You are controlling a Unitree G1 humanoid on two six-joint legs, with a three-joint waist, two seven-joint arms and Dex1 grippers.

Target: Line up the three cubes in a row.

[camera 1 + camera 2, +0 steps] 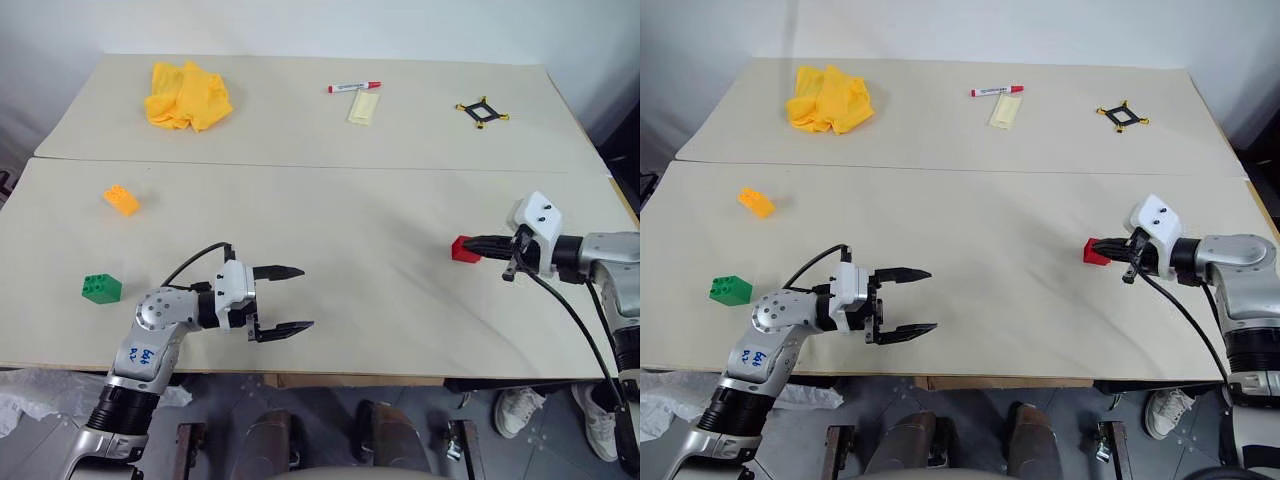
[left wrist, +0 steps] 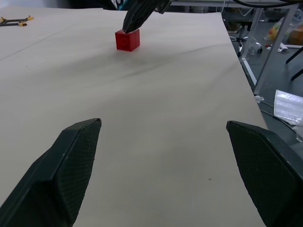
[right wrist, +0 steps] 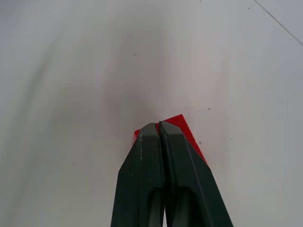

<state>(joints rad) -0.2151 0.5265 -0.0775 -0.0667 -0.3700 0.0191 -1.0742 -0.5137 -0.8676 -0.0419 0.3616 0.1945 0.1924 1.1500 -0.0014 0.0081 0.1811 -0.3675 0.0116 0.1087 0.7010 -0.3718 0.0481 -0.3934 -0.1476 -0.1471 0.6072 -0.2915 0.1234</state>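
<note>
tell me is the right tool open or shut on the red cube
Shut, but not around it: the right tool has its two fingers pressed together, tips resting on top of the red cube.

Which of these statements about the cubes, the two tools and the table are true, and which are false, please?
1. The right tool is shut, its tips at the red cube. True.
2. The left tool grips the green cube. False: it is open and holds nothing.
3. The three cubes already form a row. False: the orange cube and the green one lie far left of the red.
4. A yellow cloth lies at the table's far side. True.
</note>
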